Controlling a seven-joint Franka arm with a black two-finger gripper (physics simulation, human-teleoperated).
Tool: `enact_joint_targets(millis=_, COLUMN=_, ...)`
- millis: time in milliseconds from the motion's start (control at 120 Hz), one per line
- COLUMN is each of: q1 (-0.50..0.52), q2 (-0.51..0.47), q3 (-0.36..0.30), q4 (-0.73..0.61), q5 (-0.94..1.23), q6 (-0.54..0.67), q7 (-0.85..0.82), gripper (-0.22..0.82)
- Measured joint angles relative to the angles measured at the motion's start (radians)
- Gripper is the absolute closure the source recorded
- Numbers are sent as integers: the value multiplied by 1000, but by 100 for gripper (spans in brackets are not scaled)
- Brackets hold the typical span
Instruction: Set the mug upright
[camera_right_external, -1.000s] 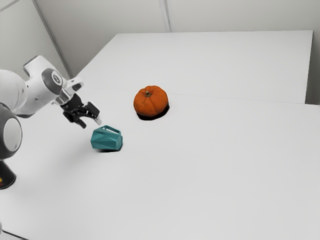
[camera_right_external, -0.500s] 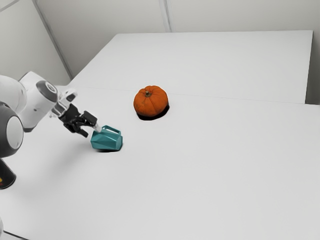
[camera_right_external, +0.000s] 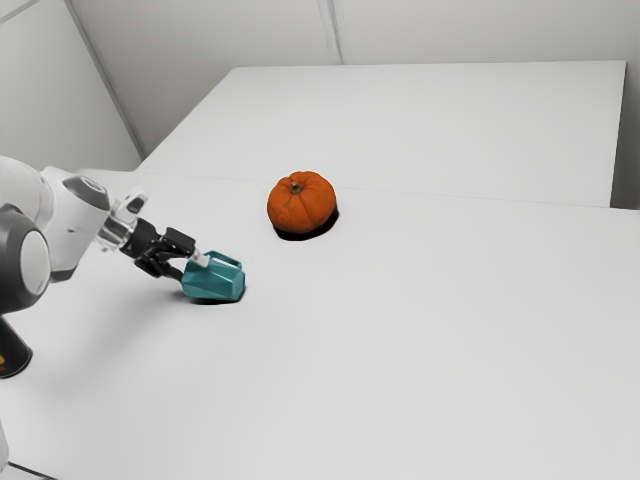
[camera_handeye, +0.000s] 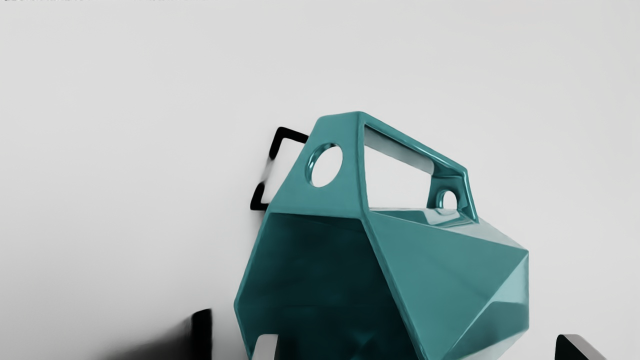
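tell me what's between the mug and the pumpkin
Just bare white tabletop lies between the mug and the pumpkin, as the exterior view shows.

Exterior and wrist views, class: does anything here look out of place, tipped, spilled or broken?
The teal mug lies on its side on the white table, handle upward, open mouth toward the claw; mugs normally stand on their base. I see no spill or crack. The pumpkin sits stem up.
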Motion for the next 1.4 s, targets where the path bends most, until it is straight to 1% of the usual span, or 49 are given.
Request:
enact_joint_targets(millis=483, q1=22, q2=55, q3=0, q4=1, q5=-159, q6=-79, q7=89, gripper=0)
enact_joint_targets(millis=600, q1=23, q2=55, q3=0, q4=0, q5=-185, q6=-93, q7=104, gripper=2)
enact_joint_targets(millis=783, q1=23, q2=61, q3=0, q4=0, q5=-209, q6=-109, q7=125, gripper=12)
enact_joint_targets(millis=1250, q1=23, q2=63, q3=0, q4=0, q5=-225, q6=-118, q7=161, gripper=43)
enact_joint_targets(millis=1400, q1=22, q2=63, q3=0, q4=0, q5=-225, q6=-116, q7=168, gripper=51)
